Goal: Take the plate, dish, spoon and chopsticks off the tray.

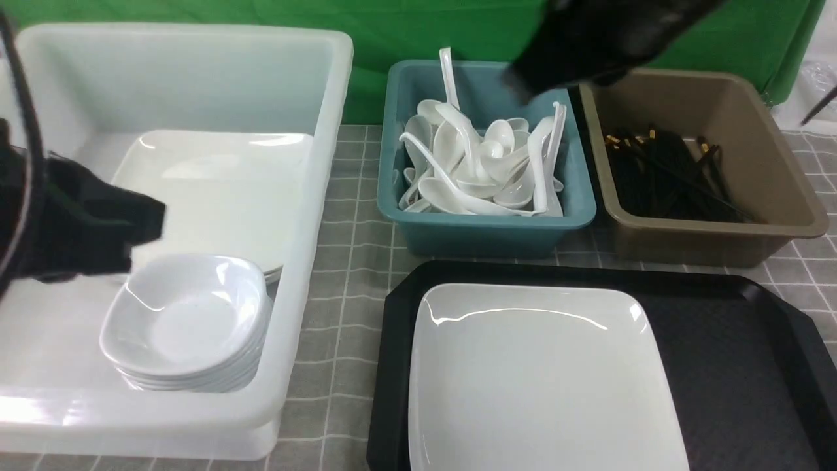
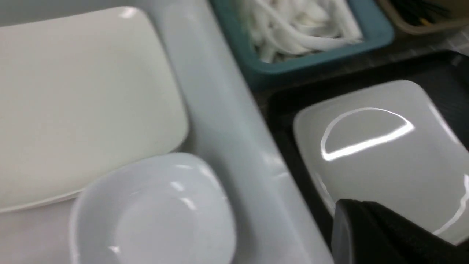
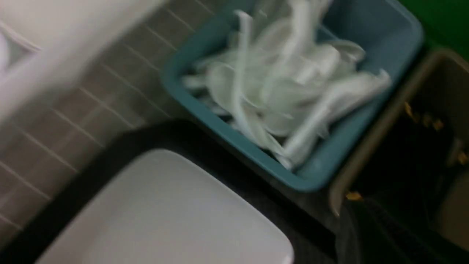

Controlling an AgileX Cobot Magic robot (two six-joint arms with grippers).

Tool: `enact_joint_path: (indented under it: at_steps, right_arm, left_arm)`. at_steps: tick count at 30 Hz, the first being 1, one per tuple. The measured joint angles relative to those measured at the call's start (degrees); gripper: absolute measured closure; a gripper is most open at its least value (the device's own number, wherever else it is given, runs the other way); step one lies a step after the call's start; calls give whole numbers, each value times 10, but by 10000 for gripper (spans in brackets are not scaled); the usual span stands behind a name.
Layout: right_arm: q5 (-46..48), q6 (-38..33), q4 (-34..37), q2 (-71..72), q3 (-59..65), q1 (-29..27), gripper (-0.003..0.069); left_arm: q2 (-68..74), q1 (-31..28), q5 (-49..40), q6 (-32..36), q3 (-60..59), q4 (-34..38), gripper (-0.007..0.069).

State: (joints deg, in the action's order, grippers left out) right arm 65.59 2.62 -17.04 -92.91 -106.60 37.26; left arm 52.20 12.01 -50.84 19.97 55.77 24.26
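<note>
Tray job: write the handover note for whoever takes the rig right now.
Left pincer: shut, nothing seen in it, over the white tub.
Right pincer: shut, nothing seen in it, raised by the teal bin and brown bin.
Plate: lying on the tray, left side.
Done: no spoon, chopsticks or dish visible on the tray; spoons fill the teal bin, chopsticks the brown bin, dishes stacked in the tub.
Left: move the plate to the tub's plate stack.
</note>
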Motion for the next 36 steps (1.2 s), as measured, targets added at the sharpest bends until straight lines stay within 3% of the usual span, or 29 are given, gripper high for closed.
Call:
enact_joint_path:
  at_steps: [5, 6, 9, 11, 12, 13, 15, 19, 23, 28, 36]
  right_arm:
    - [10, -26, 79, 33, 63, -102, 641]
    - [5, -54, 147, 44, 106, -153, 641]
    - [-18, -102, 235, 48, 176, -219, 641]
    - [-66, -165, 361, 42, 263, -294, 641]
    - [-73, -176, 381, 40, 269, -300, 641]
    - [-98, -224, 468, 27, 316, -344, 641]
    - [-116, -284, 536, 5, 350, -379, 641]
    - [-152, -330, 580, -40, 360, -399, 604]
    - [-215, -344, 592, -109, 360, -398, 425]
    - [-248, -352, 592, -162, 360, -393, 281]
    - [-252, -368, 589, -203, 362, -370, 245]
  left_arm:
    - [30, 72, 0, -4, 0, -7, 623]
    - [48, 97, 0, -9, 0, -14, 623]
    - [69, 122, 0, -15, -1, -18, 623]
    - [88, 139, 0, -17, -1, -22, 623]
    - [89, 140, 0, -17, -1, -22, 623]
    - [96, 143, 0, -19, -1, -24, 623]
    - [98, 143, 2, -19, -1, -29, 623]
    - [98, 143, 10, -19, -1, -37, 623]
    - [98, 143, 14, -19, -1, -44, 623]
    - [98, 143, 13, -37, -1, -70, 623]
    - [98, 143, 13, -57, -1, -92, 623]
